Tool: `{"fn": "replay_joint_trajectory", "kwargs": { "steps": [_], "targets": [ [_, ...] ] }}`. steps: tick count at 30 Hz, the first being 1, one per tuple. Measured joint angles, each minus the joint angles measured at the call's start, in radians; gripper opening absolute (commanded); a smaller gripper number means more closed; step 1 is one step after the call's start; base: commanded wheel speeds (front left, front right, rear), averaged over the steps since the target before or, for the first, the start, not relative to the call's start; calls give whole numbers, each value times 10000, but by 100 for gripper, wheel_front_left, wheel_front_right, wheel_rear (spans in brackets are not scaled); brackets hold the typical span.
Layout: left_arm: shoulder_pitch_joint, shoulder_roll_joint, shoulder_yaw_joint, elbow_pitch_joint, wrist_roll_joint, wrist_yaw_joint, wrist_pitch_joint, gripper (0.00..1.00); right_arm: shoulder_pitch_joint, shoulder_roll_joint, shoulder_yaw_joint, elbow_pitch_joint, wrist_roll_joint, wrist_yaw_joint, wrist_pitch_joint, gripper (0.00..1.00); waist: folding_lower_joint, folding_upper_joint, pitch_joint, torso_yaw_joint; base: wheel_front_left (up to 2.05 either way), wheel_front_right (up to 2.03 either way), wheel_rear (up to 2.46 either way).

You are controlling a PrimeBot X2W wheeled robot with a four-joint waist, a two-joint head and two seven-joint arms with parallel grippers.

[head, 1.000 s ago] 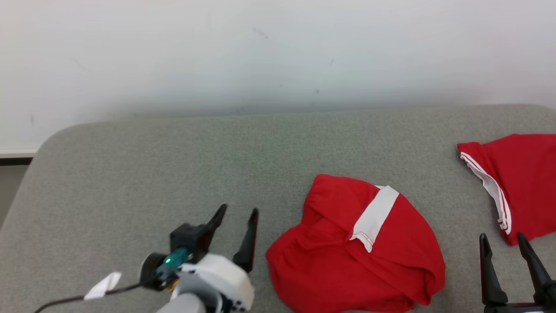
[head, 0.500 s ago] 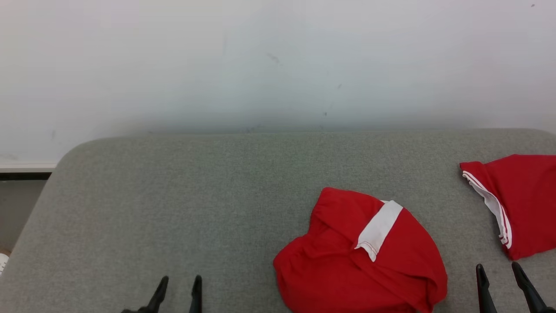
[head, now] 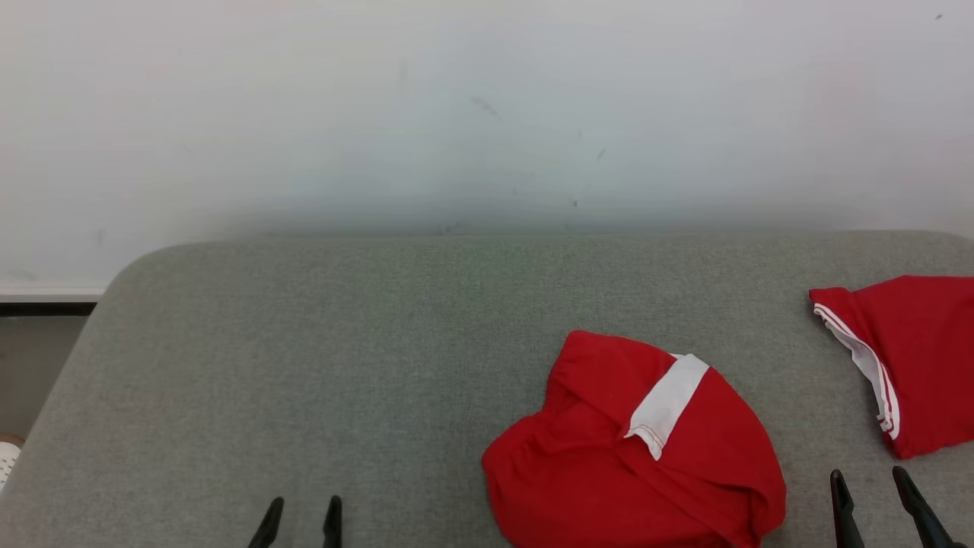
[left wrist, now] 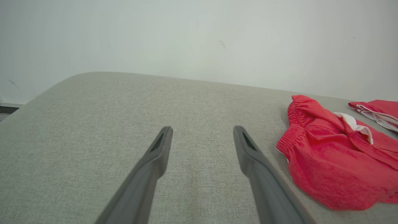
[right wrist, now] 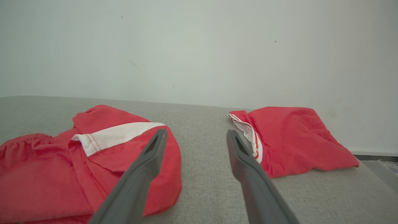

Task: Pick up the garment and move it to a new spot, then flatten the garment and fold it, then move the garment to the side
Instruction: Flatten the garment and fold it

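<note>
The garment [head: 921,365] is a folded red piece with white-striped trim, lying flat at the right edge of the grey cushioned surface [head: 342,358]. It also appears in the right wrist view, where the garment [right wrist: 295,137] lies just right of my finger. My right gripper [head: 869,479] stands open and empty near the front edge, in front of the garment and apart from it. The right gripper [right wrist: 196,133] spans bare cushion between two red pieces. My left gripper [head: 304,506] is open and empty at the lower left; the left gripper [left wrist: 202,130] hovers over bare cushion.
A crumpled red cloth [head: 609,457] with a white band and a gathered elastic edge lies between the grippers; the same red cloth [left wrist: 326,161] sits right of my left fingers. A pale wall [head: 487,114] backs the cushion. The cushion's rounded left corner [head: 129,266] drops to the floor.
My left arm has drawn back toward the bottom edge, leaving just its fingertips in the head view. The camera has tilted, so everything sits lower. Neither red piece has moved.
</note>
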Motion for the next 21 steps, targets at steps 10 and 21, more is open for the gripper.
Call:
{"fn": "replay_joint_trajectory", "kwargs": {
  "steps": [10,21],
  "targets": [
    [53,-506,769,123,573,-627,0,100,-10,-4,148,52,2,0,0,100,0,0,37,-89,0,0,0],
    [36,-721,1168,188,876,-1014,0,100,-32,-8,259,82,75,0,0,100,0,0,42,-136,0,0,0]
  ]
}}
